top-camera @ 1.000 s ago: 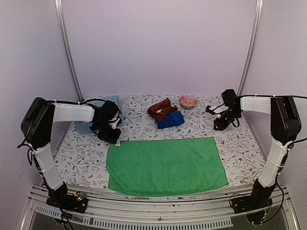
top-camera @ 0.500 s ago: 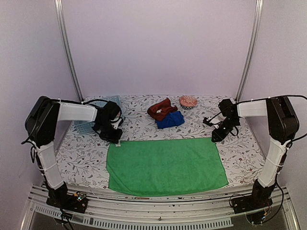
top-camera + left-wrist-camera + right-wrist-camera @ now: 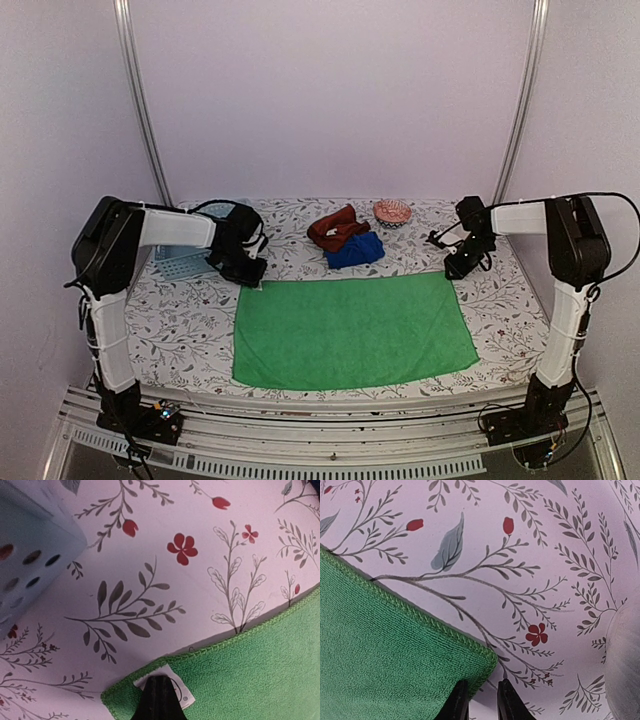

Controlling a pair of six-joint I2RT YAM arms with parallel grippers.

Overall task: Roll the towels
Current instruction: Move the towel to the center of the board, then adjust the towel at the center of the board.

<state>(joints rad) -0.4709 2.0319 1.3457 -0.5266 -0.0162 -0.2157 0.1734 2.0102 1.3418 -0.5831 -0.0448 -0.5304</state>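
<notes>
A plain green towel [image 3: 355, 330] lies spread flat on the flowered tablecloth. My left gripper [image 3: 252, 280] is at its far left corner. In the left wrist view that gripper [image 3: 159, 687] is shut on the green towel [image 3: 260, 670] at its white label. My right gripper [image 3: 455, 270] is at the far right corner. In the right wrist view its fingers [image 3: 482, 695] stand narrowly apart: one over the green towel [image 3: 385, 650] edge, the other over bare tablecloth, with no cloth pinched between them. A rust-brown towel [image 3: 337, 228] and a deep blue towel [image 3: 356, 250] lie crumpled together behind.
A light blue slotted basket [image 3: 180, 265] sits at the far left behind my left arm, and its corner [image 3: 30, 565] shows close to the left gripper. A small patterned bowl [image 3: 392, 211] stands at the back, right of the crumpled towels.
The green towel has slid away from the table's near edge, toward the back. Both grippers moved back with its far corners. The right gripper first came down to its corner.
</notes>
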